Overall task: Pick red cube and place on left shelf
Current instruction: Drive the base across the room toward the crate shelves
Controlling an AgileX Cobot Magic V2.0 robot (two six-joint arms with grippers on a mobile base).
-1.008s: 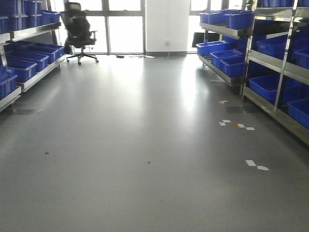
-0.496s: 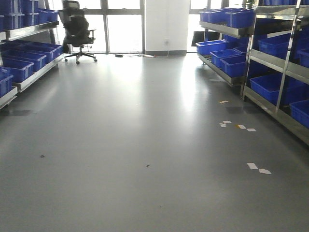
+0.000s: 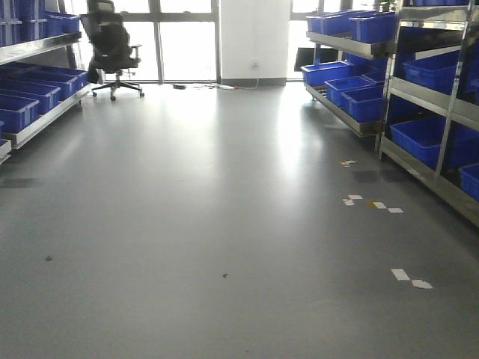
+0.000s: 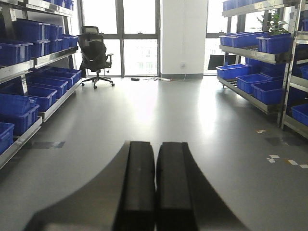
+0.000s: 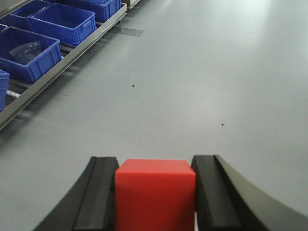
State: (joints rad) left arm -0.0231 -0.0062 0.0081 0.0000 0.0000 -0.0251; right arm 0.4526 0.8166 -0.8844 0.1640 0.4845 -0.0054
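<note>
The red cube [image 5: 155, 195] sits between the black fingers [image 5: 101, 192] of my right gripper [image 5: 155, 163], which is shut on it above the grey floor. The left shelf [image 5: 57, 67], a steel rack lined with dark-blue crates [image 5: 67, 21], runs along the upper left of the right wrist view, well away from the cube. This left shelf [image 3: 37, 120] also shows at the left edge of the front view and in the left wrist view [image 4: 30, 136]. My left gripper [image 4: 156, 147] is shut with nothing in it, held over open floor.
A black office chair [image 3: 112, 48] stands by the far windows. Steel racks with blue crates [image 3: 419, 112] line the right side. White tape marks [image 3: 374, 203] and small dark specks [image 3: 224, 275] dot the grey floor [image 3: 224, 187] between the racks.
The front view has advanced down the aisle: floor marks slid lower, and the left rack and chair drifted toward the left edge.
</note>
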